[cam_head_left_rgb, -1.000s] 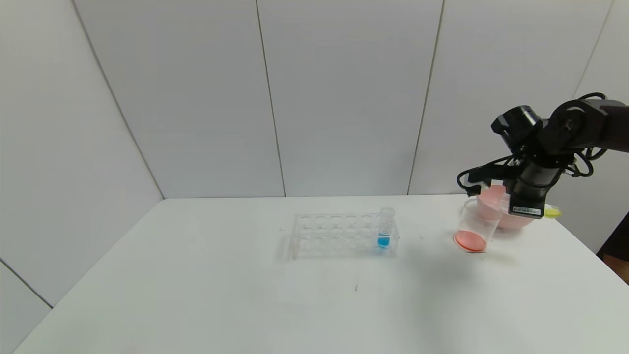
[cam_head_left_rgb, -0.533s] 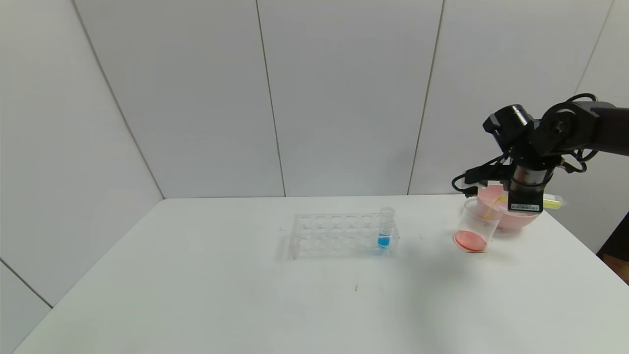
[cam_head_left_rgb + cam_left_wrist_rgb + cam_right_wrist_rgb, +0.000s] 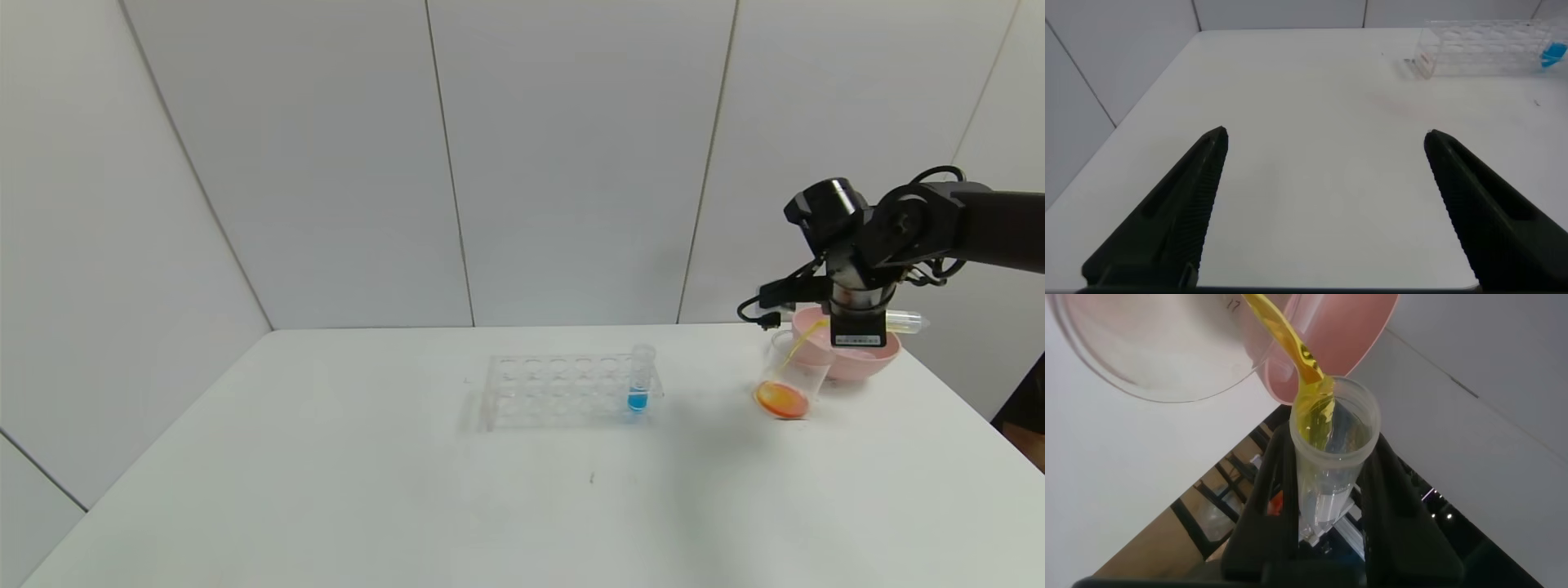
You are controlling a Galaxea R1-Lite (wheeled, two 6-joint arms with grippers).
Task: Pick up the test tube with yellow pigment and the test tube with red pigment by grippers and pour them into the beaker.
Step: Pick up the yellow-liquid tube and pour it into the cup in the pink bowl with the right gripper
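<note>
My right gripper [image 3: 853, 322] is shut on the test tube with yellow pigment [image 3: 902, 322], held about level over the pink bowl. A yellow stream [image 3: 798, 343] runs from its mouth into the beaker [image 3: 792, 377], whose liquid is orange and yellow at the bottom. In the right wrist view the tube [image 3: 1333, 449] sits between the black fingers [image 3: 1272, 498] with yellow liquid leaving its mouth toward the beaker rim [image 3: 1143, 384]. The test tube with red pigment is out of view. My left gripper [image 3: 1324, 139] is open and empty over the table's near left.
A clear tube rack [image 3: 563, 390] at the table's middle holds a tube with blue liquid [image 3: 639, 380]; the rack also shows in the left wrist view [image 3: 1482, 45]. A pink bowl [image 3: 857, 355] stands right behind the beaker near the table's right edge.
My right gripper has tipped the yellow tube from slanted to level and shifted left. The yellow liquid has started streaming out, and the beaker's red liquid has turned orange.
</note>
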